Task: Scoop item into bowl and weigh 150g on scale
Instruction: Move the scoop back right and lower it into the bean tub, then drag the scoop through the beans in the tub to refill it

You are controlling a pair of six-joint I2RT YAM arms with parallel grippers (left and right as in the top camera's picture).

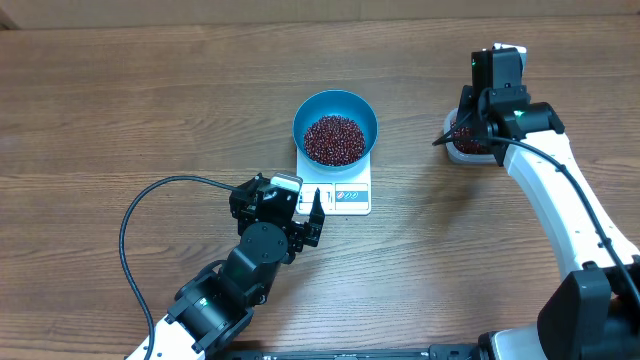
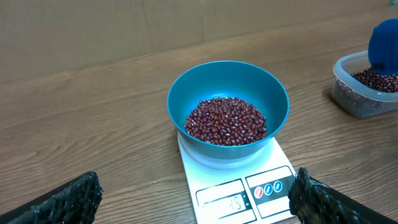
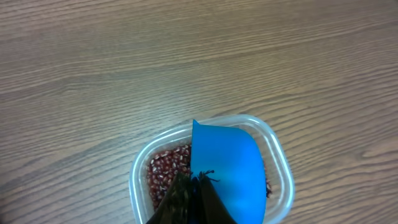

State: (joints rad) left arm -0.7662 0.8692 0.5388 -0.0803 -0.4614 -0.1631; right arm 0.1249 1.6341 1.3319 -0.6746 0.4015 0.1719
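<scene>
The blue bowl (image 1: 335, 108) stands on the white scale (image 1: 346, 197), holding a heap of red-brown beans (image 1: 334, 139). The scale's display (image 2: 227, 203) is lit, but its digits are too blurred to read. My left gripper (image 1: 308, 213) hovers at the scale's front edge, open and empty, with its fingertips (image 2: 69, 198) wide on either side of the display. My right gripper (image 3: 198, 186) is shut on the handle of a blue scoop (image 3: 227, 171). The scoop is held above a clear tub (image 3: 275, 149) of more beans (image 3: 165, 174) at the right.
The tub (image 1: 462, 152) lies about a hand's width right of the scale, under the right arm (image 1: 560, 200). From the left wrist view it shows at the far right (image 2: 348, 99). A black cable (image 1: 150, 200) loops left of the left arm.
</scene>
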